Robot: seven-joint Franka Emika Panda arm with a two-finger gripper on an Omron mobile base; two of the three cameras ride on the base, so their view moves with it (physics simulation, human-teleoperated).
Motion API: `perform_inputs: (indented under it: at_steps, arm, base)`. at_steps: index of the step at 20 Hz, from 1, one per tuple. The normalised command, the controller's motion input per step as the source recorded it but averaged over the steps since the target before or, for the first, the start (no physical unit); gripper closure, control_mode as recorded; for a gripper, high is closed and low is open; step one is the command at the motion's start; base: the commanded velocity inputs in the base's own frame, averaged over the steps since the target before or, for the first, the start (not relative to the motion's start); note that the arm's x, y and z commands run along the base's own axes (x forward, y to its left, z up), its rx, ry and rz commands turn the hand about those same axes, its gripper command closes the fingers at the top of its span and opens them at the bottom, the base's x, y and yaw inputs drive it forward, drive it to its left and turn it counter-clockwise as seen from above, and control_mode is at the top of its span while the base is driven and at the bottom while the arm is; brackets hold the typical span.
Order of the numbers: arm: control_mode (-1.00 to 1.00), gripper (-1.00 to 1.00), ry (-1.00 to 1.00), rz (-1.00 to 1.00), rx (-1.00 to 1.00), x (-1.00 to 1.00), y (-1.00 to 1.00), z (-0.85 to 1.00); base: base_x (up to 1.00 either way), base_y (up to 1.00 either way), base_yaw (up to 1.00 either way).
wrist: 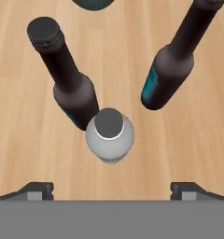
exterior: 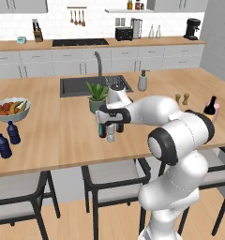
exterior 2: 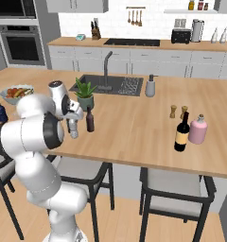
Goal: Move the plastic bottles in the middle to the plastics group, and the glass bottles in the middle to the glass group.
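End effector [wrist: 112, 186] open, jaws spread wide, nothing between them, hovering directly above the clear plastic bottle [wrist: 109, 135], looking straight down on its dark grey cap; in the left base view the end effector [exterior: 110, 123] sits just over the bottle cluster mid-counter. Clear plastic bottle [exterior: 110, 134] upright on the wooden counter [exterior: 63, 136], near the front edge, shorter than its neighbours. Two dark beer bottles beside it: the left beer bottle [wrist: 67, 79] looks touching or just beside the clear one in the hand view, the right beer bottle [wrist: 174, 65] a bit apart with a teal label patch showing. Right base view shows one beer bottle [exterior 2: 90, 120] upright next to the arm. Potted plant [exterior: 97, 96] just behind the cluster, sink [exterior: 81, 86] behind that, soap dispenser [exterior: 142, 80] by the sink's right side. Plastics group far left: two dark blue bottles [exterior: 9, 138] standing near each other, just in front of the fruit bowl [exterior: 11, 108]. Glass group far right: wine bottle [exterior 2: 182, 133] with yellowish label and pink bottle [exterior 2: 198, 130] just beside each other, both upright, salt and pepper shakers [exterior 2: 178, 111] a little behind them. Chairs [exterior: 114, 176] tucked under the counter's near edge.
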Motion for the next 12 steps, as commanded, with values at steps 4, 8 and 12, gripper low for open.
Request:
perform_inputs:
  at_steps: [4,8,12]
  arm:
    - [-1.00,-1.00,0.00,0.02,0.00,0.22,0.02,-0.26]
    - [-1.00,-1.00,0.00,0.05,-0.02,0.00,0.08,-0.09]
    - [-1.00,-1.00,0.00,0.05,0.00,0.00,0.03,-0.06]
  base:
    - [0.00,0.00,0.00]
    - [0.00,0.00,0.00]
    - [0.00,0.00,0.00]
